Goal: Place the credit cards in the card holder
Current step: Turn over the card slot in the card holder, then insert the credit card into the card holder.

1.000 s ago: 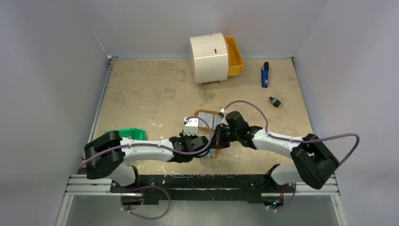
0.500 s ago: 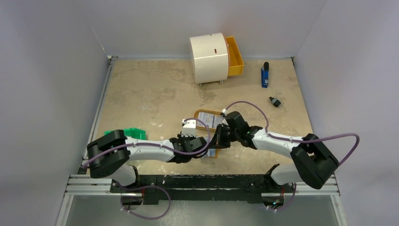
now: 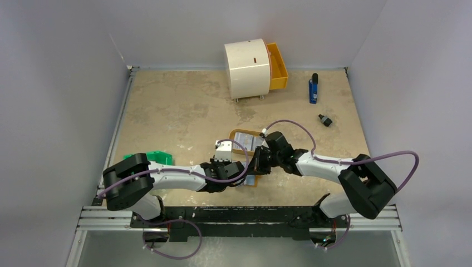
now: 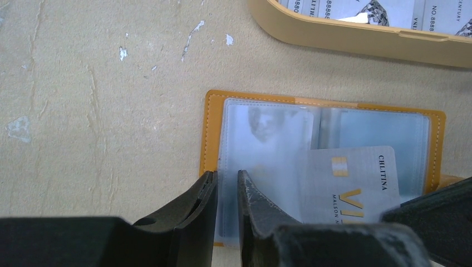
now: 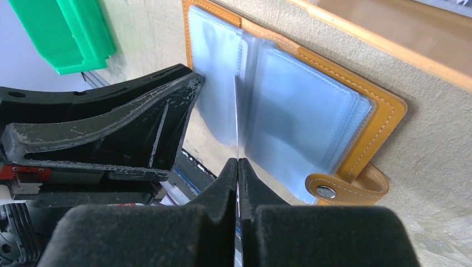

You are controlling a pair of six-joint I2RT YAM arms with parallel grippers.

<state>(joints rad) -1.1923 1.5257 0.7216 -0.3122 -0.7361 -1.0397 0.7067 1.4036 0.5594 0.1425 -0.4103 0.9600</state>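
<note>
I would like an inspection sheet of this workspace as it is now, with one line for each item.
Surface: tan table, white scuffs.
Job's things: card holder lying open, clear sleeves up; credit card at the sleeves; printed cards in the tan tray.
Clutter: white drum with orange drawer; blue object; small black object; green bin.
Claws: right claw shut on the credit card; left claw narrowly apart at a sleeve, grip unclear.
Cables: purple cables loop over both arms.
Surroundings: grey walls; metal rail.
</note>
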